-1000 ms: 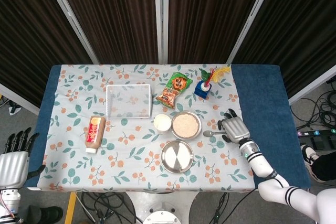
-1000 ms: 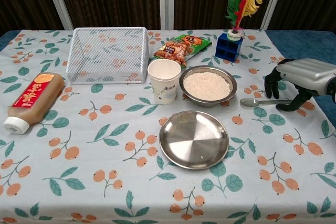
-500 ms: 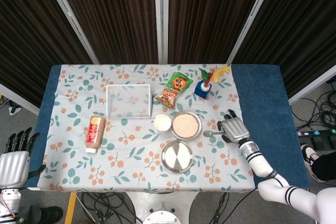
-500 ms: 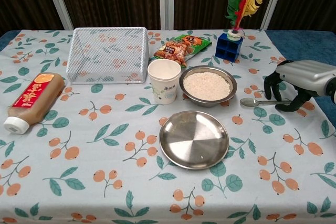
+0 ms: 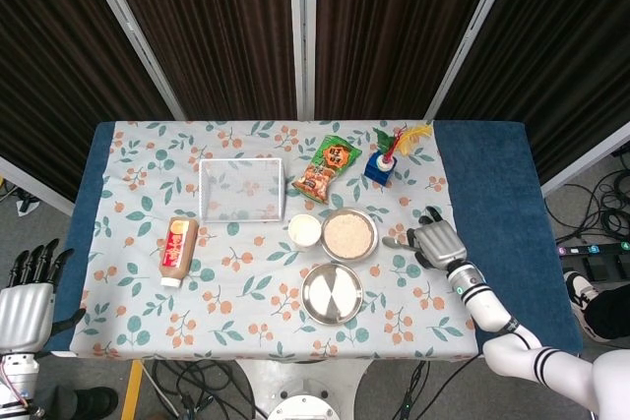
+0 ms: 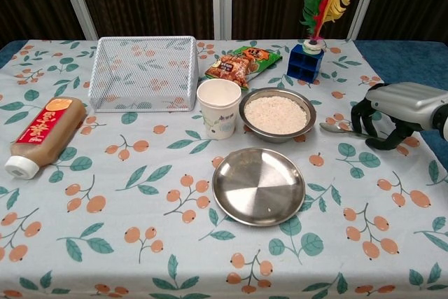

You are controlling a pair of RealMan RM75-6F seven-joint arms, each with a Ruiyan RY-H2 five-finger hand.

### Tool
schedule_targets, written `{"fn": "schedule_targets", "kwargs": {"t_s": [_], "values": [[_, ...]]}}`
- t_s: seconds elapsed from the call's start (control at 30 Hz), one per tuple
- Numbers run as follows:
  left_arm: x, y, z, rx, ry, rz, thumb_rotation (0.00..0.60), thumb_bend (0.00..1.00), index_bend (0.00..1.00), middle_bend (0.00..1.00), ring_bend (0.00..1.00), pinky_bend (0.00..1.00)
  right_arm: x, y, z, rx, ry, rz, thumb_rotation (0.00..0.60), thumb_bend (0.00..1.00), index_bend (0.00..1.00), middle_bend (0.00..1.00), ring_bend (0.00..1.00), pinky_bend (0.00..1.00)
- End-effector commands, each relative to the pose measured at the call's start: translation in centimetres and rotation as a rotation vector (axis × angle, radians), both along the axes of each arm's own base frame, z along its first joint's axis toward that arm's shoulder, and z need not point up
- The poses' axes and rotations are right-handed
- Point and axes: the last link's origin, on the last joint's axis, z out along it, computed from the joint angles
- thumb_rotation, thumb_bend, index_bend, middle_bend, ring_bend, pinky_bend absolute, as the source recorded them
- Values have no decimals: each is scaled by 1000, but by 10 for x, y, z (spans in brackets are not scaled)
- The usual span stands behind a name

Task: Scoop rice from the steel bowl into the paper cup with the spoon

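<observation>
Holding the thin steel spoon (image 5: 395, 241) by its handle in my right hand (image 5: 436, 242), fingers curled over it; head view shows the spoon bowl poking out at 9 o'clock from the hand, just beside the round steel bowl of rice (image 5: 349, 234). White paper cup (image 5: 305, 230) sits touching or nearly touching the steel bowl at its 9 o'clock; from above I cannot tell whether the cup holds anything. Empty flat steel plate (image 5: 333, 292) lies at 6 o'clock of the bowl. White wire-mesh basket (image 5: 240, 189), at 10 o'clock of the cup, looks empty. My left hand (image 5: 28, 302) hangs off the table's 8 o'clock corner, fingers straight and apart, holding nothing.

Chest view: right hand (image 6: 399, 110) grips the handle near its end, spoon (image 6: 336, 129) tilted slightly. Rice (image 6: 276, 113) fills the bowl (image 6: 246, 118) to a shallow mound. Cup (image 6: 218, 107) upright; interior not visible.

Risks, as I judge them:
- Grip sits far back on a slim handle; the spoon may roll in my fingers under load and shed rice.
- Cup is light and narrow; a nudge from the spoon could tip it.
- Transfer path crosses the bowl rim; grains may spill on the floral tablecloth (image 6: 140, 229).
</observation>
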Motion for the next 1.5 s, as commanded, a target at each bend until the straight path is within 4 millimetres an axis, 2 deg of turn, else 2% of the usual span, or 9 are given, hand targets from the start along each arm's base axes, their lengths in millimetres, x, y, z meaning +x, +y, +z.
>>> {"fn": "schedule_targets", "kwargs": {"t_s": [0.03, 0.23, 0.33, 0.5, 0.6, 0.77, 0.9, 1.2, 1.5], "values": [[0, 0, 0, 1, 0, 0, 600, 136, 211, 145, 73, 70, 0, 0, 5, -2, 11, 13, 600, 327, 512, 544, 207, 49], [0, -1, 1, 2, 0, 1, 600, 137, 211, 145, 73, 70, 3, -2, 34, -10, 96, 90, 600, 327, 518, 548, 207, 39], [0, -1, 1, 2, 0, 0, 600, 137, 211, 145, 74, 70, 13, -7, 53, -17, 138, 140, 600, 327, 523, 552, 217, 37], [0, -3, 2, 6, 2, -5, 600, 137, 211, 144, 73, 70, 48, -22, 80, -17, 230, 260, 600, 327, 532, 557, 224, 31], [1, -3, 2, 10, 1, -9, 600, 137, 211, 144, 73, 70, 74, -32, 84, 3, 304, 346, 600, 327, 538, 560, 224, 26], [1, -2, 5, 15, 5, -15, 600, 136, 211, 144, 74, 70, 113, -46, 71, 59, 420, 459, 600, 327, 551, 568, 224, 20], [0, -3, 6, 18, 5, -11, 600, 137, 211, 145, 74, 70, 130, -52, 54, 90, 482, 504, 600, 327, 554, 569, 224, 17], [-4, -4, 6, 22, 2, -5, 600, 137, 212, 144, 73, 70, 150, -56, 16, 131, 614, 573, 600, 327, 556, 569, 224, 5], [-3, -3, 6, 22, 0, -14, 600, 137, 211, 144, 73, 70, 157, -53, -13, 152, 727, 624, 600, 331, 568, 576, 224, 0]]}}
